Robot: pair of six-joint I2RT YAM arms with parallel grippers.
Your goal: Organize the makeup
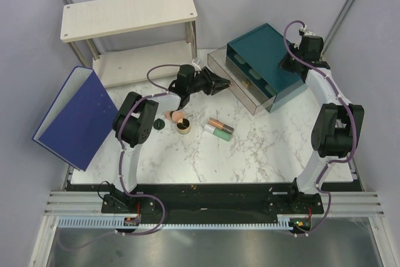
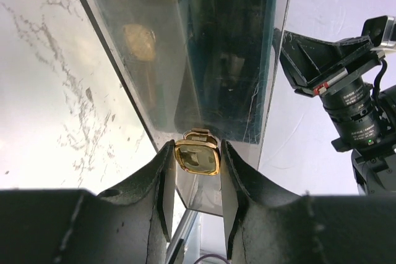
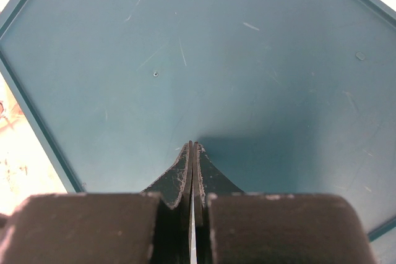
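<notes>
Left gripper (image 2: 197, 151) clamps the drawer knob (image 2: 198, 159) — to slide it; right gripper (image 3: 191, 151) (fingers together) apparently pins the box (image 3: 247, 60).

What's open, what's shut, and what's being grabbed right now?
Left gripper: shut on gold drawer knob.
Right gripper: shut, empty, at teal box top.
Drawer: pulled out, open.
Makeup tubes: lying on table, outside drawer.

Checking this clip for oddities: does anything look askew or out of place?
The blue binder stands tilted at the left edge of the table, reaching past it. The teal box sits askew, its clear drawer pulled out with the left gripper shut on its gold knob. Nothing looks spilled or damaged.
</notes>
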